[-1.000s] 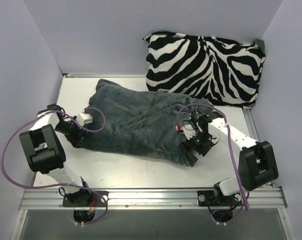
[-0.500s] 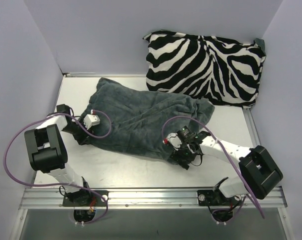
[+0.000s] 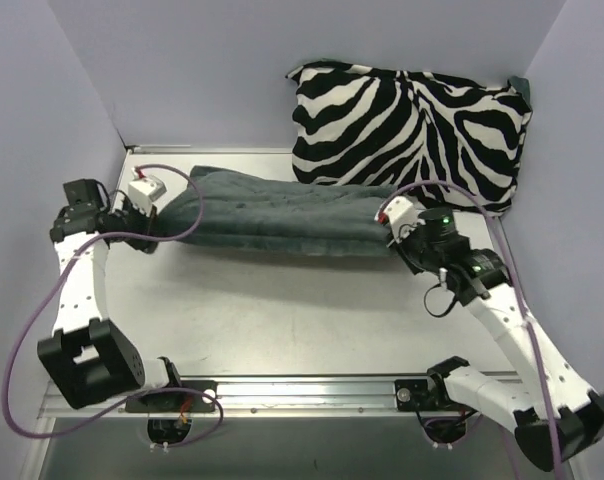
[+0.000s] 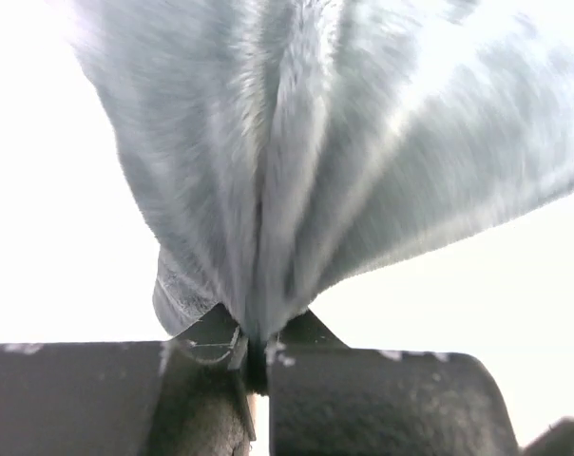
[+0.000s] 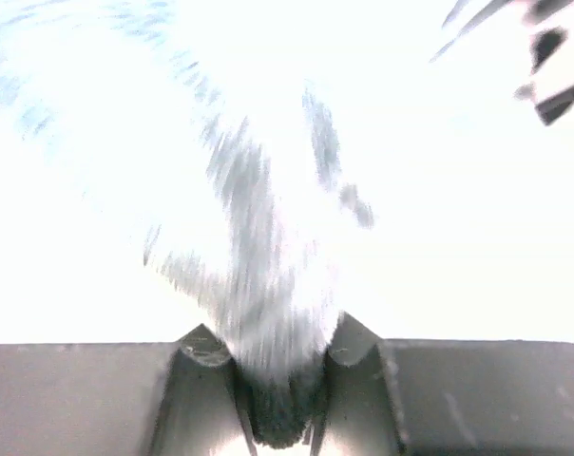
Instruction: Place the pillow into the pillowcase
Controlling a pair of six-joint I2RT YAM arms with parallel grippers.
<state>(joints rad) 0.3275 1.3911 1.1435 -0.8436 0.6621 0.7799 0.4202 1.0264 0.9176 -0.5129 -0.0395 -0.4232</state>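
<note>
Tabletop (image 3: 282,320): white, and bare across the near half in front of the cloth. A metal rail (image 3: 302,395) runs along its near edge, where both arms are bolted.

Zebra cushion (image 3: 412,135): plump and black-and-white, propped at the back right corner against the rear wall, with a teal tip at its upper right. Its lower edge sits just behind the right end of the cloth.

Pillowcase (image 3: 282,215): here it is, dark grey-teal face up, drawn out into one long band across the back half of the tabletop from left to right. We cannot tell whether it clears the surface.

Left arm (image 3: 77,290): it rises from the near left corner, runs along the left edge, then bends inward toward the cloth's left end.

Right arm (image 3: 512,330): it reaches from the near right corner diagonally up to the cloth's right end, wrist turned toward the middle.

Purple cables (image 3: 22,330): they loop off both arms, one arcing over the left wrist and one over the right.

Left gripper (image 3: 162,217): jaws pinched tight on the pillowcase's left end. In our wrist view, plush folds (image 4: 296,142) fan out from the clamp.

Right gripper (image 3: 395,235): jaws closed on a bunched tuft of the pillowcase's right end. That wrist view is washed out, but grey plush (image 5: 268,285) fills the notch between the fingers.
</note>
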